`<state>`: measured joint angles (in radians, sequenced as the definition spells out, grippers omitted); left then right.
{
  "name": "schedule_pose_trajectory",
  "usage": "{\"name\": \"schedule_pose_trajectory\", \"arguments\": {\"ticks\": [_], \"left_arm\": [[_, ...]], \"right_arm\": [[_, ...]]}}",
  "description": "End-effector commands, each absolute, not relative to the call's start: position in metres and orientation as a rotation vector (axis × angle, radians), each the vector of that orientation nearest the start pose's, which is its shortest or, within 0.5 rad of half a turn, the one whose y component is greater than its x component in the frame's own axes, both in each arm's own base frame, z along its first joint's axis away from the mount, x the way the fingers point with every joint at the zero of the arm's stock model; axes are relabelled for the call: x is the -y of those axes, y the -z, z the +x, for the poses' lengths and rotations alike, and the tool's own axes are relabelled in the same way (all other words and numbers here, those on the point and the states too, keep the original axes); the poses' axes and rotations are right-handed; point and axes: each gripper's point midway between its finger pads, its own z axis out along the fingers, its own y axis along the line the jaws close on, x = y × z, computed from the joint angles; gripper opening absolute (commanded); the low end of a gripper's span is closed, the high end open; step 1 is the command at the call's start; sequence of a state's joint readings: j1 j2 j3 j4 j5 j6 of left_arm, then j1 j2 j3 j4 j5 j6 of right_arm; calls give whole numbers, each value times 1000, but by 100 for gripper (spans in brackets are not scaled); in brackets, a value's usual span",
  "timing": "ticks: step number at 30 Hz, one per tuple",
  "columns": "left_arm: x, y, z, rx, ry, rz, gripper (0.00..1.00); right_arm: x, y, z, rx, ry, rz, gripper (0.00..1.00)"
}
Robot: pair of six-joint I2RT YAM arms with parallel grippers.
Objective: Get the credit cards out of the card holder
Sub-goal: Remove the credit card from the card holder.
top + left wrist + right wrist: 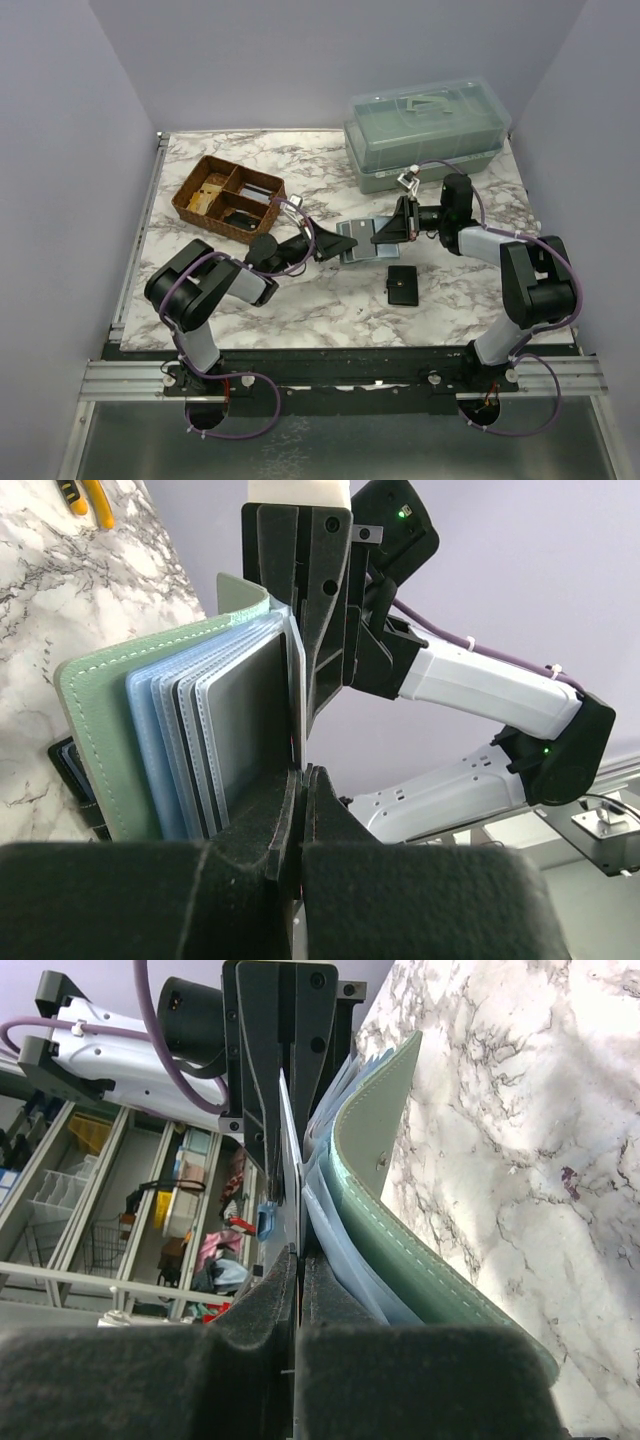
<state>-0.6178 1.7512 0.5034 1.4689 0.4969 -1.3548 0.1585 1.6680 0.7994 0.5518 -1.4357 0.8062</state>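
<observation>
Extraction stage — left gripper (303,770) and right gripper (297,1252) pinch opposite edges of the card holder's (95,740) innermost leaf — next, a straight steady pull apart.

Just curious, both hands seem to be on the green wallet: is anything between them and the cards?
Yes, the clear plastic sleeves of the open card holder. The left hand and right hand are each shut on a thin leaf at its edge; no bare card shows.

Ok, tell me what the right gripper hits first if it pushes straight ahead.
Most likely the left gripper, head-on to the right gripper; both are shut on one sleeve of the card holder. Depth is unclear.
</observation>
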Motion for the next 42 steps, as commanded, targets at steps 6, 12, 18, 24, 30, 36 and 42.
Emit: {"name": "schedule_pose_trajectory", "arguments": {"ticks": [6, 12, 18, 24, 30, 36, 42], "left_arm": [[309, -250, 252, -1458, 1965, 13, 0], [310, -250, 252, -1459, 1970, 16, 0], [324, -253, 251, -1464, 2010, 55, 0], [339, -253, 252, -1464, 2037, 80, 0], [354, -249, 250, -1473, 2059, 95, 0], [355, -244, 251, -1483, 2050, 79, 0], [351, -247, 250, -1471, 2041, 76, 0]], "right_arm": [[-217, -184, 282, -1987, -1896, -499, 0], [-217, -184, 282, -1986, -1899, -501, 0], [-217, -187, 278, -1976, -1932, -528, 8], [-218, -187, 276, -1979, -1947, -523, 21], [-218, -187, 274, -1982, -1967, -520, 32], [-218, -191, 270, -1966, -1972, -536, 37], [-217, -190, 273, -1975, -1957, -514, 43]]}}
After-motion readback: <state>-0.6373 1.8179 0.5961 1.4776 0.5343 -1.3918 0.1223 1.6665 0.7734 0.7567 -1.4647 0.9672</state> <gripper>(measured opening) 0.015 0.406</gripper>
